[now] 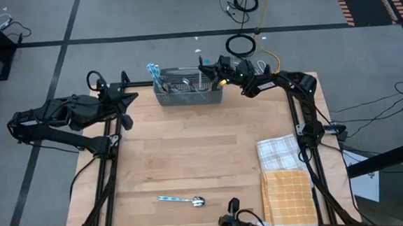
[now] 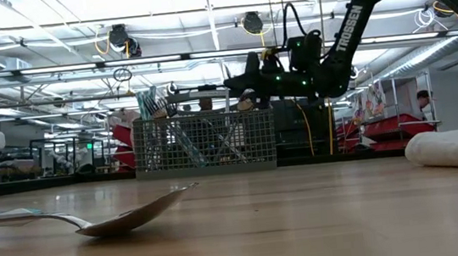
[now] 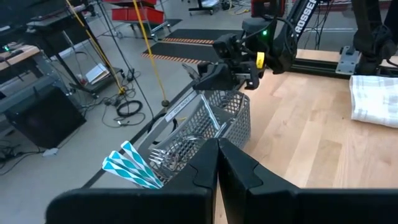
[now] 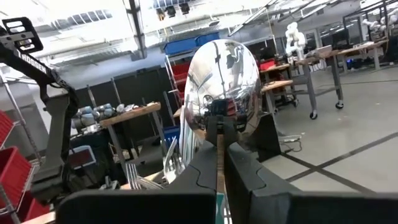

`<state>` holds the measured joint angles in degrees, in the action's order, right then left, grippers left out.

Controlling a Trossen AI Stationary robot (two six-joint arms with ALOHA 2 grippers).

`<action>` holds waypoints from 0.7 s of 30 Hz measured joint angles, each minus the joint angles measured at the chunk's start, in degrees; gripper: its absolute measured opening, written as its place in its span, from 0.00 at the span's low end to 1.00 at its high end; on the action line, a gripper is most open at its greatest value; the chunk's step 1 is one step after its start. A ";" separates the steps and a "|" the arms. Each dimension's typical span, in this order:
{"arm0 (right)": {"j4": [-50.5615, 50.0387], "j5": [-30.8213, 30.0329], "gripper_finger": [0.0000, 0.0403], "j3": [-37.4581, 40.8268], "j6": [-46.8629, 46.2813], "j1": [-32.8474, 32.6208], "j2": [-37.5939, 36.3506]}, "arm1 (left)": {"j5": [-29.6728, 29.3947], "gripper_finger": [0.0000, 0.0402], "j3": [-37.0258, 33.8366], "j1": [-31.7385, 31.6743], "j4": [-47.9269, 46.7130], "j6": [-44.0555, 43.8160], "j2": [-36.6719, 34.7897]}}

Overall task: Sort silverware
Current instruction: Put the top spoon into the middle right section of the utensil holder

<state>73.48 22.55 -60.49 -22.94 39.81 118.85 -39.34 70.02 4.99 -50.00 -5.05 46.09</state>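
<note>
One shiny silver metal spoon with a light blue patterned handle [image 1: 181,199] lies flat on the wooden surface [image 1: 190,156], well apart from the grey mesh rectangular basket [image 1: 186,96], its bowl pointing away from its handle along the surface's near edge. Several silver forks and spoons [image 3: 180,152] stand tilted inside the basket. Light blue patterned handles [image 1: 154,75] project above one end of the basket. A polished silver spoon [image 4: 222,93], bowl uppermost, is clamped in the right tool [image 4: 219,134] above the basket's opposite end.

Dark jointed arms [image 1: 55,122], white lettering (TROSSEN)
</note>
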 joint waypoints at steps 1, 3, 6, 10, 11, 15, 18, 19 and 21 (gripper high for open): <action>-0.02 -0.04 0.00 0.00 0.21 0.10 0.00 | -0.01 0.04 0.00 0.00 0.00 0.01 -0.01; -0.28 -0.06 0.00 0.00 0.49 0.32 0.00 | -0.01 0.04 0.00 0.00 -0.02 0.01 -0.01; -0.35 0.18 0.00 0.00 -1.14 0.35 -0.05 | -0.01 0.04 0.00 0.00 -0.04 0.23 0.01; -0.45 2.32 0.05 0.00 -3.69 0.35 -0.11 | -0.05 0.04 0.00 0.00 -0.04 1.43 0.01; -0.48 2.96 0.07 0.00 -4.43 0.35 -0.11 | -0.07 0.04 0.00 0.00 -0.04 1.43 -0.01; -1.19 5.21 0.16 0.00 -6.66 0.34 -0.21 | -0.05 0.04 0.00 0.00 -0.04 1.37 0.00; -1.23 6.60 0.24 -0.02 -6.88 0.06 -0.24 | -0.05 0.04 0.00 0.00 -0.05 1.41 -0.01; -1.23 6.76 0.26 -0.02 -7.10 -0.03 -0.24 | -0.05 0.04 0.00 0.00 -0.06 1.41 0.00; -1.14 6.80 0.30 -0.04 -7.74 -0.15 -0.24 | -0.05 0.04 0.00 0.00 -0.04 1.37 0.00</action>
<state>72.34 29.34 -60.53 -30.68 39.66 118.61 -39.40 70.02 4.99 -50.04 -3.68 46.10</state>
